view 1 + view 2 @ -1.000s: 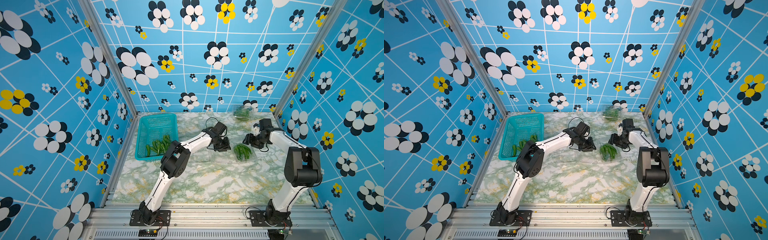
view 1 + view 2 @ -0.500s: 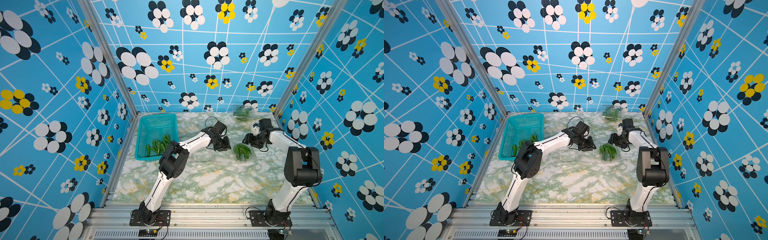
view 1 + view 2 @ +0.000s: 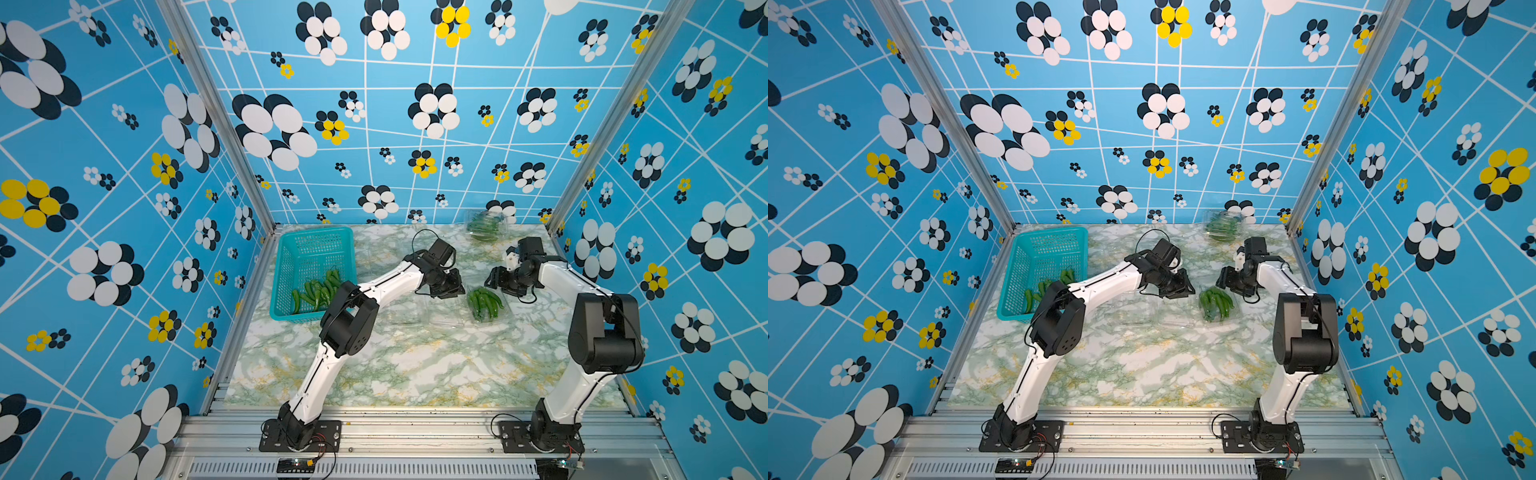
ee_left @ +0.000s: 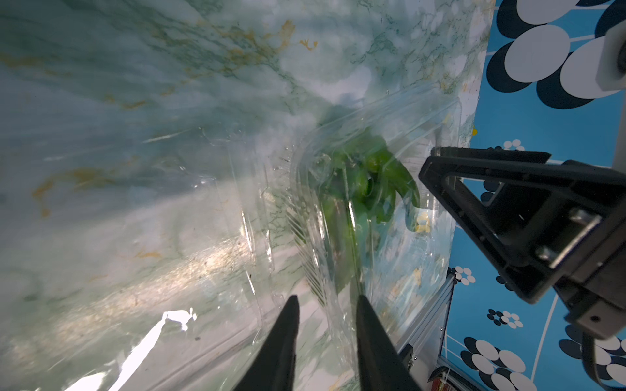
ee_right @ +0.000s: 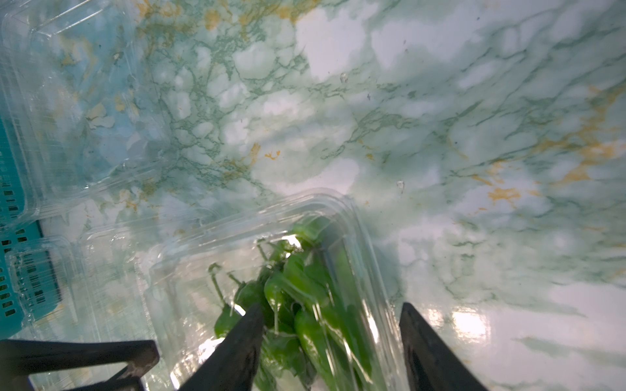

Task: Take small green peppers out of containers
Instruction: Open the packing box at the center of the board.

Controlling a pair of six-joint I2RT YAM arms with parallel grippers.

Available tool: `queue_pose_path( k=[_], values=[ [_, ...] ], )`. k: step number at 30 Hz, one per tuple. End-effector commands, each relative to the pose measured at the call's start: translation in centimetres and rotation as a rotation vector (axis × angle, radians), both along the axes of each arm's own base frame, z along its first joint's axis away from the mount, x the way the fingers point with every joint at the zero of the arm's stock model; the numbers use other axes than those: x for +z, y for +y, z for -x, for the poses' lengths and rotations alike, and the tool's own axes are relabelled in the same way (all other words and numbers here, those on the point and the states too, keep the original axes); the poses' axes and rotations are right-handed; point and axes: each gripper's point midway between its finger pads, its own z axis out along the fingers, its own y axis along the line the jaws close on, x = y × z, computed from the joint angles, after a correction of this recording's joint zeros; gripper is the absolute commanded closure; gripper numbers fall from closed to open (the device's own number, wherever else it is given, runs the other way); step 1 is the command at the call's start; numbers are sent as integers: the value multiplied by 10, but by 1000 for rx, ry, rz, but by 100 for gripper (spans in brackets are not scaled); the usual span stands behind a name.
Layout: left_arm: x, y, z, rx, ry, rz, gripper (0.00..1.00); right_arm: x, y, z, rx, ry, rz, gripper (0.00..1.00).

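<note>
Peppers (image 3: 484, 301) lie near-to-far in the mid-table clamshell (image 5: 176, 298), between your 2 arms. Your right gripper (image 5: 330, 306), jaws wide, straddles its far-right wall and is nearest. Your left gripper (image 4: 327, 299) stands narrow at the left rim, and I cannot tell if it grips.

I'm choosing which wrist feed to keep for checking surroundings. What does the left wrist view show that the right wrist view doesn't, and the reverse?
Only the left wrist view shows the blue flower-patterned wall. Only the right wrist view shows the teal perforated plastic basket. Both show the clear crinkly plastic clamshell container holding slender glossy green peppers, lying on the green-veined marble tabletop.
</note>
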Motion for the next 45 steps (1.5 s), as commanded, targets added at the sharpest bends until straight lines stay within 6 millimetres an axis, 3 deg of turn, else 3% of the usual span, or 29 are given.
queue_pose_path(
  k=[1,14,22,31,45],
  values=[
    [-9,3,3,-4,28,-17,69,-4,6,2,3,26,-14,35],
    [-20,13,2,8,38,-45,71,-5,6,1,4,27,-16,35],
    [-18,10,1,2,32,-45,71,-5,6,1,5,27,-17,35],
    [-31,10,4,-2,52,-62,71,-3,8,2,10,24,-23,35],
    [-27,4,1,-5,47,-36,71,-10,15,7,24,44,-30,35]
  ],
)
